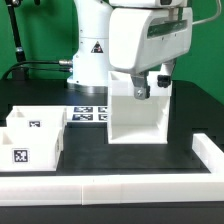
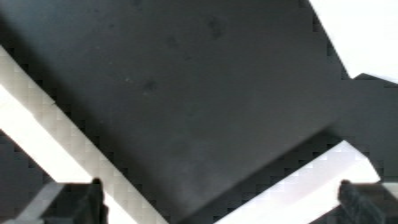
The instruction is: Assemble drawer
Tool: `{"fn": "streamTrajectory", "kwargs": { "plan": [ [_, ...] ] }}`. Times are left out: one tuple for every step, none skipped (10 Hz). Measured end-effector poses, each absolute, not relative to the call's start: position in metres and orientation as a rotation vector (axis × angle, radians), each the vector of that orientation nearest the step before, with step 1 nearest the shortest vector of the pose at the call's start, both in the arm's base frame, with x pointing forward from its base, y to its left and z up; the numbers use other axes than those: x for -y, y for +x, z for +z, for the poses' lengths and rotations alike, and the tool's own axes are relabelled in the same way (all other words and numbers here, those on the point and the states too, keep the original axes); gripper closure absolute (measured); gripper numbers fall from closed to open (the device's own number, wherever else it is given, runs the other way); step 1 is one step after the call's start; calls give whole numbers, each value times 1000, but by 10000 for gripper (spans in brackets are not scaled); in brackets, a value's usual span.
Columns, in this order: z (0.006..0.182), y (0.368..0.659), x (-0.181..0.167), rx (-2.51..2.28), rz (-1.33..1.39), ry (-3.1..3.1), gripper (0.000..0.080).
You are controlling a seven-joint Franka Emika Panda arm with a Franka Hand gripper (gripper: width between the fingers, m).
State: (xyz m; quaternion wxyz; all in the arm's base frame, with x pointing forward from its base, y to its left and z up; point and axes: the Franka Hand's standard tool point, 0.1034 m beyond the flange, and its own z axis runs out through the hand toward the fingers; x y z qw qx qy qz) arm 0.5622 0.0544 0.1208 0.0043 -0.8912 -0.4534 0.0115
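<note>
My end effector (image 1: 140,91) hangs open at the top edge of the housing (image 1: 135,125). The wrist view shows both fingertips (image 2: 71,205) spread wide, with white parts as well as dark counter (image 2: 196,100) between them. To grip well, I'd centre one wall between the fingers before closing, then keep the housing upright. The long white band crossing the wrist view is probably the rail, though I can't be sure. The exterior view shows the two trays (image 1: 35,135), close together on its left, and the rail (image 1: 150,182) in front.
</note>
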Motion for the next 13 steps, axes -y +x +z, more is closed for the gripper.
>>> {"fn": "streamTrajectory", "kwargs": {
  "plan": [
    [121,562,-54,1421,36,-2792,150],
    [121,562,-54,1421,36,-2792,150],
    [121,562,-54,1421,36,-2792,150],
    [121,562,-54,1421,36,-2792,150],
    [121,562,-54,1421,36,-2792,150],
    [121,562,-54,1421,36,-2792,150],
    [121,562,-54,1421,36,-2792,150],
    [121,561,-55,1382,25,-2812,150],
    [123,552,-55,1296,3,-2860,150],
    [125,539,-57,1216,0,-2898,150],
    [127,523,-61,1103,10,-2944,150],
    [129,509,-67,1005,24,-2980,150],
    [131,496,-75,923,37,-3008,150]
  ]
}}
